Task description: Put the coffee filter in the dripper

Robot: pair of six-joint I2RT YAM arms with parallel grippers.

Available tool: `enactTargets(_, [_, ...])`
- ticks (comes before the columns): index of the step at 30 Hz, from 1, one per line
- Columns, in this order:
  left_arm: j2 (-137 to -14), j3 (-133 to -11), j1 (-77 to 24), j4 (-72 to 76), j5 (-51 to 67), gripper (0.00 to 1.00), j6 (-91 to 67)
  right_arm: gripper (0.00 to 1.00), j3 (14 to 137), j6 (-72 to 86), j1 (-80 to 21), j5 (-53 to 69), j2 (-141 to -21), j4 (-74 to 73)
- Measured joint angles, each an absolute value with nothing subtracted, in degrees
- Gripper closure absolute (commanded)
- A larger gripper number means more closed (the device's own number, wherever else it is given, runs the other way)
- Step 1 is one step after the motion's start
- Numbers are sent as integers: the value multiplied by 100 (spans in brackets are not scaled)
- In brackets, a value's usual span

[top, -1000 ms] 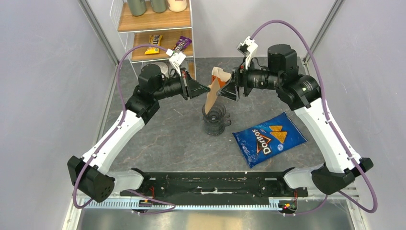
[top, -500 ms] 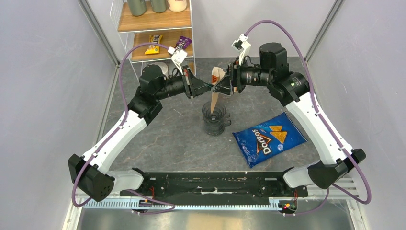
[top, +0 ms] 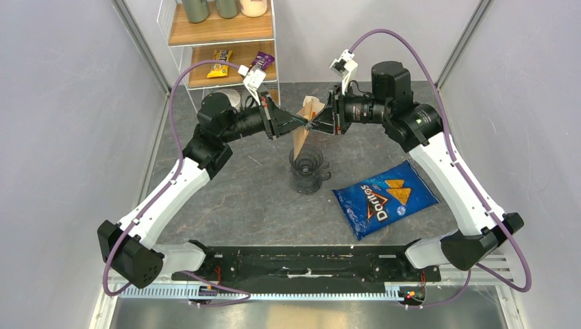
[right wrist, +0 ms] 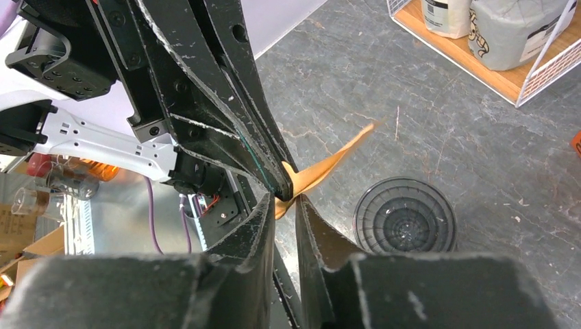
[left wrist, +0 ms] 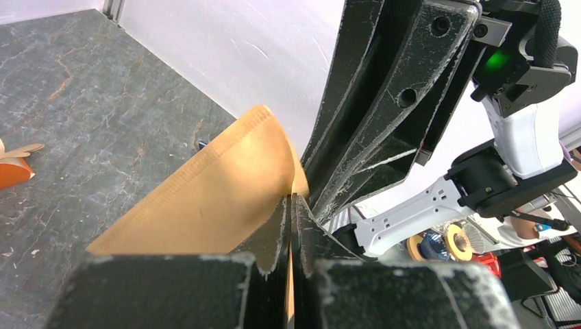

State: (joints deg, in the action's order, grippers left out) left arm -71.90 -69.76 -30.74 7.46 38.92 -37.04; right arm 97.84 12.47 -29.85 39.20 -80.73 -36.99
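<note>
The tan paper coffee filter hangs in the air, its tip pointing down just over the dark dripper standing on the table. My left gripper is shut on the filter's upper edge, jaws pressed flat on the paper. My right gripper meets it from the other side. Its jaws stand a narrow gap apart, with a corner of the filter at their tips. The dripper's ribbed inside shows below in the right wrist view.
A blue Doritos bag lies right of the dripper. A wire shelf rack with snacks and jars stands at the back left. An orange-and-white packet lies on the grey table behind the filter.
My right gripper has moved left up to the filter and narrowed its jaws around the filter's edge. The left gripper shifted slightly right, still holding the filter.
</note>
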Motion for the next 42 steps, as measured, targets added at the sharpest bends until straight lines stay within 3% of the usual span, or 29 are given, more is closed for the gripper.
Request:
enactTargets(9, [-7188, -6921, -3072, 727, 3791, 98, -3704, 100, 9782, 1114, -2982, 3719, -8040, -3861])
enactTargets(24, [-7183, -6921, -3074, 729, 3785, 98, -3704, 100, 9725, 978, -2987, 3218, -7992, -4125])
enactTargets(28, [-7183, -6930, -3079, 694, 3806, 72, -3688, 100, 9688, 956, -2987, 3218, -7975, -4123])
enactTargets(31, [-7185, -6969, -3122, 576, 3830, 62, -3673, 100, 9688, 956, -2987, 3227, -7975, -4121])
enactTargets(35, [-7190, -7006, -3183, 534, 3907, 58, -3660, 100, 9688, 954, -2987, 3249, -7975, -4121])
enactTargets(42, [-7293, -7155, -3258, 281, 3874, 65, -3592, 100, 9688, 934, -2987, 3422, -7975, -4117])
